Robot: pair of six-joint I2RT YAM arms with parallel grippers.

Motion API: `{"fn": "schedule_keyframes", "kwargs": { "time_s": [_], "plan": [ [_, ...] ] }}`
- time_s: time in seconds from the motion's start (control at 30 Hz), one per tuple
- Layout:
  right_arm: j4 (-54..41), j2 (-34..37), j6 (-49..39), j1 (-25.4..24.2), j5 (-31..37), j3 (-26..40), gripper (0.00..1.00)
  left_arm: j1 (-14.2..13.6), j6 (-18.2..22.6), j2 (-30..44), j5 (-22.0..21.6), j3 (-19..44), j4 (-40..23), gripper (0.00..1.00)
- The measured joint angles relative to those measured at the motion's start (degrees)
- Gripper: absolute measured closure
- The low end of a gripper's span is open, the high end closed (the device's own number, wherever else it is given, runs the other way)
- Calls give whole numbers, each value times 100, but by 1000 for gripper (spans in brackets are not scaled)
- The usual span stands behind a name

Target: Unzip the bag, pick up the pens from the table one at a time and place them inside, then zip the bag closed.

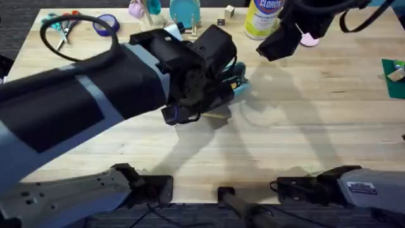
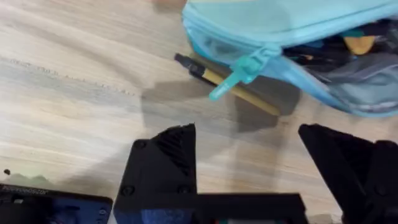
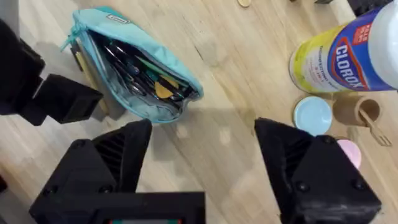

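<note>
Overhead, you can see your left arm reaching large and dark across the middle of the table, its wrist sitting over the bag, of which a small teal corner peeks out just beside the arm. Your left wrist camera gives you the better look: the left gripper hovers above the wood with its black fingers spread wide apart and nothing between them. Just beyond those fingers lies the yellow pen with its black end, flat on the table and tucked against the lower edge of the bag, partly under it. The teal zipper pull hangs down across the pen. You can see the bag's mouth gaping, with dark contents and an orange bit inside. Your right wrist camera looks down from higher up: the right gripper is likewise open, fingers well apart and empty, held over bare wood near the bag. From there the bag lies unzipped with several dark sticks in it, and your left gripper shows as a black block touching or just beside its far end. Off to the side stand a Clorox bottle, a pale blue disc and a small brown cup.
</note>
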Motion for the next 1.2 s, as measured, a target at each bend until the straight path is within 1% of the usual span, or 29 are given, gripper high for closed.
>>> {"fn": "schedule_keyframes", "kwargs": {
  "time_s": [0.27, 0.47, 0.6, 0.8, 1.0, 1.2],
  "plan": [
    [0, 0, 0, 0, 0, 0, 3, 0, -214, 0, -11, -111, 184, 8],
    [0, 0, 0, 0, 0, 0, 3, 0, -339, 0, -13, -555, 628, 8],
    [9, 0, 0, 0, 0, 0, 3, 0, -348, 0, -31, -823, 1013, 8],
    [20, 0, 0, 0, 0, 0, 3, 0, -364, 0, -163, -952, 1390, 8],
    [28, 0, 0, 0, 0, 0, 3, 0, -364, 27, -201, -1032, 1468, 8],
    [39, 0, 0, 0, 0, 0, 3, 0, -361, 406, -253, -1017, 1566, 8]
  ]
}}
